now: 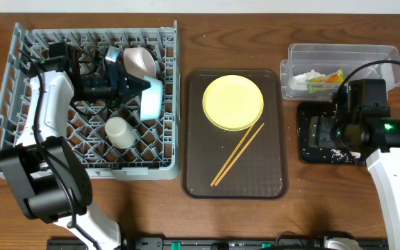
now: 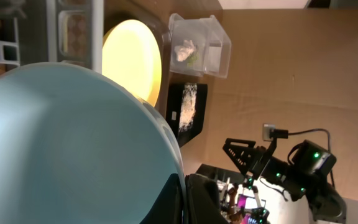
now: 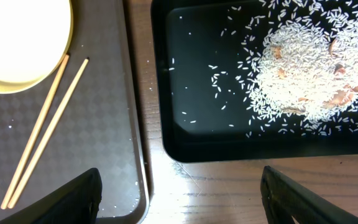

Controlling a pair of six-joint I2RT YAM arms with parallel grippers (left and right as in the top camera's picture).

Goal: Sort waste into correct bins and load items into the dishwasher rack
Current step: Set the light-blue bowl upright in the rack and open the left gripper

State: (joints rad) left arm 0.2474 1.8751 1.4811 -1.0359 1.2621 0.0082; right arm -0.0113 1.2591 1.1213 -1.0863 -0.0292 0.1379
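The grey dishwasher rack (image 1: 19,104) at the left holds a pinkish-white bowl (image 1: 139,61), a small white cup (image 1: 119,132) and a light blue bowl (image 1: 151,97). My left gripper (image 1: 129,87) is shut on the light blue bowl's rim inside the rack. The bowl (image 2: 73,143) fills the left wrist view, with the jaws (image 2: 185,199) pinching its edge. The yellow plate (image 1: 232,102) and chopsticks (image 1: 237,154) lie on the brown serving tray (image 1: 200,173). My right gripper (image 1: 317,130) is open and empty over the black tray (image 1: 304,154). That tray (image 3: 229,124) holds rice scraps (image 3: 303,68).
The clear tub (image 1: 380,55) at the back right holds the green-yellow wrapper (image 1: 325,80) and white paper (image 1: 310,74). In the right wrist view, the chopsticks (image 3: 42,134) and plate (image 3: 17,43) lie left of a strip of bare wooden table (image 3: 151,155).
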